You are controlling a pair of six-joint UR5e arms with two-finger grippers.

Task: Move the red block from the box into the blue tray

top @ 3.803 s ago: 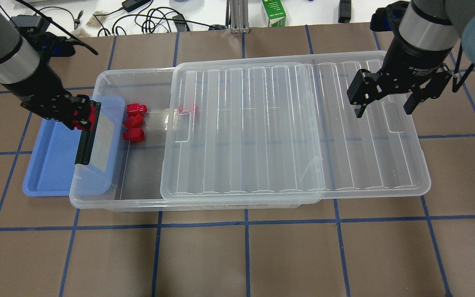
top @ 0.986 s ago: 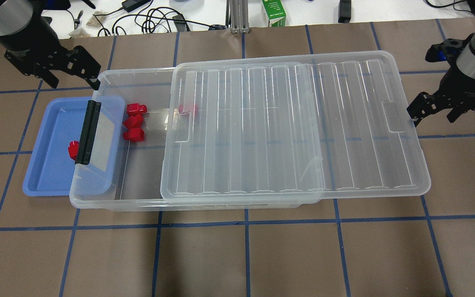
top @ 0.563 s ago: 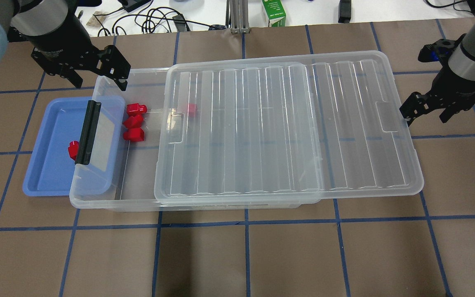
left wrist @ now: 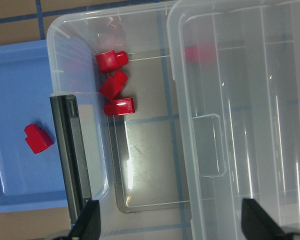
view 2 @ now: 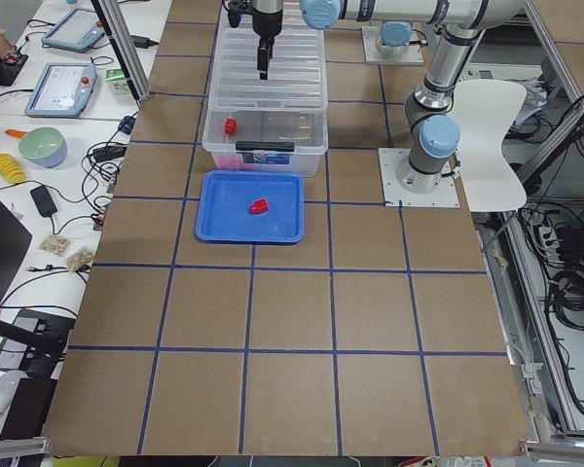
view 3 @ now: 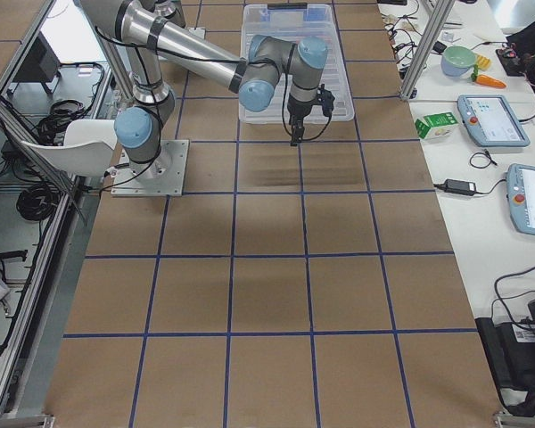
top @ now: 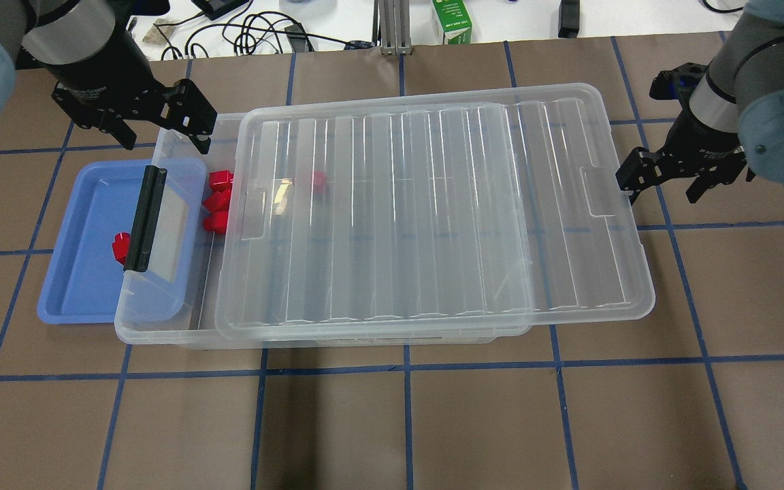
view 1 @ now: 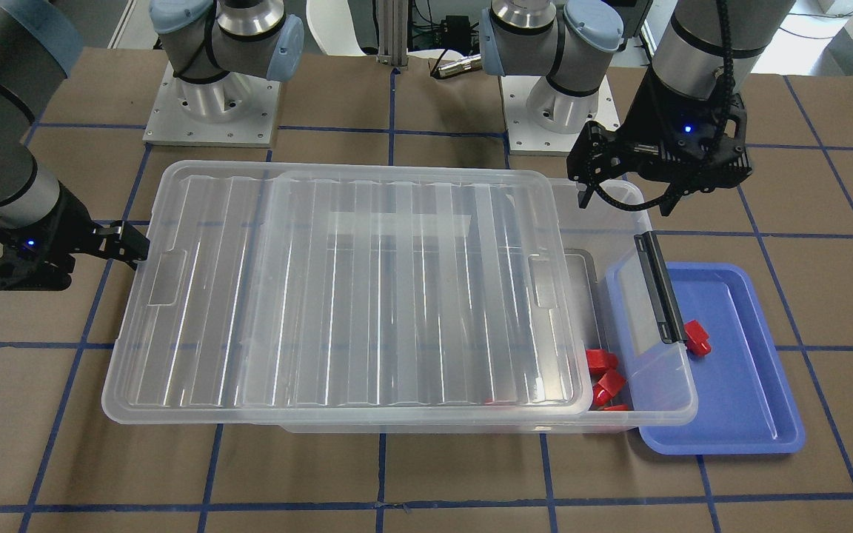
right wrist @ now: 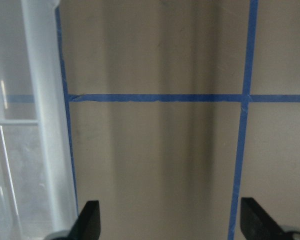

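Inside blue tray, red block beside latch bar, lid over box (left gripper, right gripper wide)

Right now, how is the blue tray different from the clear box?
The tray is small and blue; the box is big and clear. The tray is open; a lid mostly covers the box. The tray holds one red block; the box holds several. Both are rectangular.
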